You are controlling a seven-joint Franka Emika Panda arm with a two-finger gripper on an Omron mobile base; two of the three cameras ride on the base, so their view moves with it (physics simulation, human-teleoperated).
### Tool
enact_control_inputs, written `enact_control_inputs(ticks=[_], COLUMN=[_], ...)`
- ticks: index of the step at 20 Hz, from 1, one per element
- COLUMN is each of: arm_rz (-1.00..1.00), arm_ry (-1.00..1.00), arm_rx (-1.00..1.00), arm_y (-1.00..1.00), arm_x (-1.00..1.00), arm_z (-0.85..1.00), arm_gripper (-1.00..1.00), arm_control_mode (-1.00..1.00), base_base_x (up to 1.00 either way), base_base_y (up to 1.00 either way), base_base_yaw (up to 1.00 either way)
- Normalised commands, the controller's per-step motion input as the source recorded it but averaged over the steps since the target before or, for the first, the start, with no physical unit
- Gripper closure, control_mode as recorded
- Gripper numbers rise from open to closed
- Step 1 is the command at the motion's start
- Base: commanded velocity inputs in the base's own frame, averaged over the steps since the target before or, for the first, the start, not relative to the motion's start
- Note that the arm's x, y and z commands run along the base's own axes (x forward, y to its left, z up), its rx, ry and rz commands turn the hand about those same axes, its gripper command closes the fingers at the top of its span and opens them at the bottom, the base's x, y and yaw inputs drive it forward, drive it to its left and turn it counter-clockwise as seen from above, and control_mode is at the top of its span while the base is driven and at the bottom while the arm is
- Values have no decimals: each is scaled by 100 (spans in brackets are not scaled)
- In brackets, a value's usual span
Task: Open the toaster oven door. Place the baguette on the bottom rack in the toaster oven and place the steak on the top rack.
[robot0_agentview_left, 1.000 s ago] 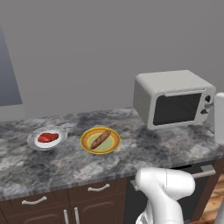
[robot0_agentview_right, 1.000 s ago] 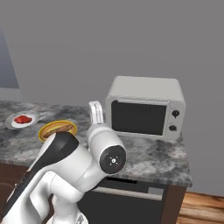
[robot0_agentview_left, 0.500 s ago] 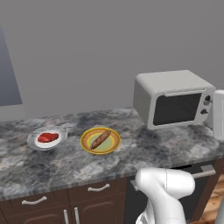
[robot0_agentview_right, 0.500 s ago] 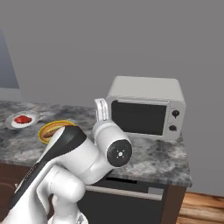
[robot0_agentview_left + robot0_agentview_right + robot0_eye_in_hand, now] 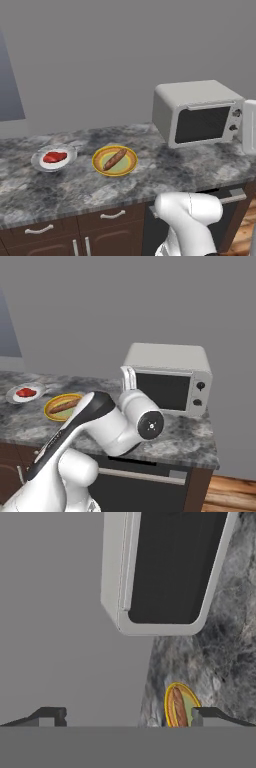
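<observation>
Step 1, opening the toaster oven door (image 5: pixel 172 564), is in hand: it sits shut on the surface (image 5: pixel 165 172), jaws spread wide and empty short of it, needing to reach its bar handle (image 5: pixel 128 559).

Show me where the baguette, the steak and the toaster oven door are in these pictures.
baguette (image 5: pixel 114 159): left base view, middle of the loaf on the yellow-rimmed plate.
steak (image 5: pixel 54 157): left base view, centre of the red meat on the white plate.
toaster oven door (image 5: pixel 164 391): right base view, dark glass window.
</observation>
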Motion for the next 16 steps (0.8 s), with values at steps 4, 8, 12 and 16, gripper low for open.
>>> enact_control_inputs(ticks=[4,8,12,16], arm_rz=[0,0,0,0], arm_ry=[-4,-5,-5,-5], arm_rx=[0,0,0,0], arm_y=[-24,-17,-5,0], arm_x=[30,23,22,28], arm_z=[-18,-15,-2,0], arm_gripper=[-100,-100,-100,-100], arm_control_mode=[-100,-100,-100,-100], base_base_x=[0,0,0,0], base_base_y=[0,0,0,0], base_base_yaw=[0,0,0,0])
